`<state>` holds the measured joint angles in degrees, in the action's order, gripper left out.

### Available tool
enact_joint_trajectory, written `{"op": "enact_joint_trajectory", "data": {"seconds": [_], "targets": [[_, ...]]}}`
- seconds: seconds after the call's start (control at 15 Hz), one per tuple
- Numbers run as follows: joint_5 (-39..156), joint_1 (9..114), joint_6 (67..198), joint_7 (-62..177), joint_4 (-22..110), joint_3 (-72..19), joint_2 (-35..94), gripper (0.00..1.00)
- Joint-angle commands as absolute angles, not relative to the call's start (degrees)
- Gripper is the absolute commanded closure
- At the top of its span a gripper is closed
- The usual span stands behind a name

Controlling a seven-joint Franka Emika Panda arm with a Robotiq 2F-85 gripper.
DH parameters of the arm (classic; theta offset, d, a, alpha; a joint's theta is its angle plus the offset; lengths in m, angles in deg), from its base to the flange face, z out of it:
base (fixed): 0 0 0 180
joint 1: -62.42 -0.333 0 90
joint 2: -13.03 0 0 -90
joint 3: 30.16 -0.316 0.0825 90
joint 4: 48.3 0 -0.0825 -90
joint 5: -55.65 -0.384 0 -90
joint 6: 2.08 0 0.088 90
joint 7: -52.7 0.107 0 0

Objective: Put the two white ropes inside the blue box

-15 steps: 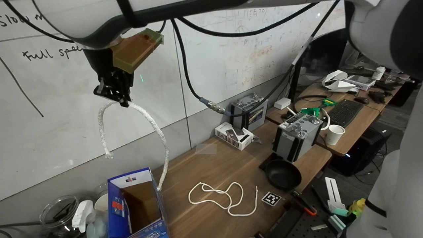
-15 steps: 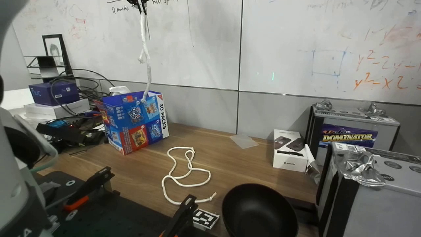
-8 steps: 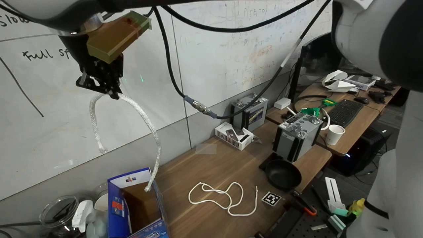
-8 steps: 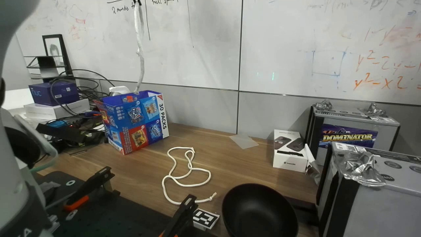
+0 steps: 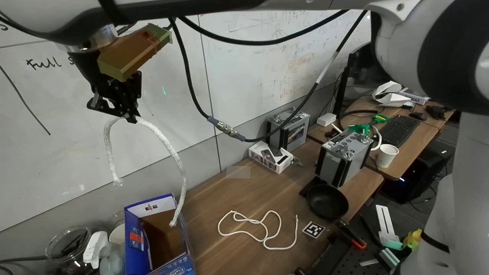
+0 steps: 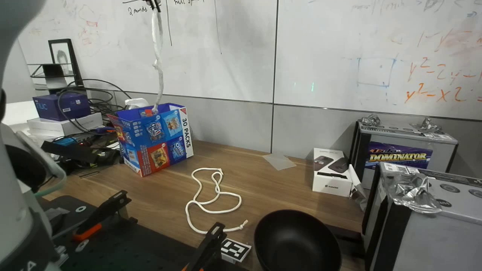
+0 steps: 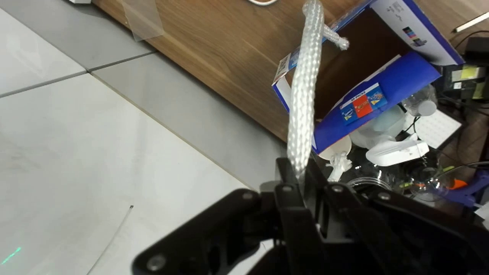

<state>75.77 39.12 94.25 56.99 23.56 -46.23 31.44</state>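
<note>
My gripper [image 5: 130, 116] is shut on one white rope [image 5: 170, 149] high above the table, beside the whiteboard. In the wrist view the fingertips [image 7: 298, 168] pinch this rope [image 7: 303, 95] near its middle, so both ends hang down. The longer end hangs over the opening of the blue box [image 5: 131, 244], at about rim height in an exterior view [image 6: 155, 107]. The shorter frayed end [image 5: 117, 181] hangs to the side, higher up. The box stands upright with its top open; it shows in the wrist view [image 7: 405, 82]. The second white rope [image 5: 244, 232] lies looped on the table.
A glass jar [image 5: 68, 244] and a white spray bottle [image 5: 95, 246] stand beside the box. A black pan [image 5: 327, 202], a white phone box [image 5: 270, 157] and grey device boxes [image 5: 344, 156] are farther along. The whiteboard [image 5: 183, 114] is close behind the gripper.
My gripper and the held rope have moved left in both exterior views, then slightly down. The rope's longer end has shifted from the box's side wall to over its opening. The second rope is unmoved.
</note>
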Motion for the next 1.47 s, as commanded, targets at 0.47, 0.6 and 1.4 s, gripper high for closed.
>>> {"op": "enact_joint_trajectory", "data": {"seconds": [0.47, 0.6, 1.4], "targets": [[69.6, 39.5, 93.1, 61.9, 20.3, -46.1, 36.7, 0.96], [68.6, 39.8, 92.7, 63.7, 20.4, -46.0, 37.4, 0.98], [64.5, 40.1, 94.5, 74.5, 23.7, -46.1, 39.2, 0.97]]}}
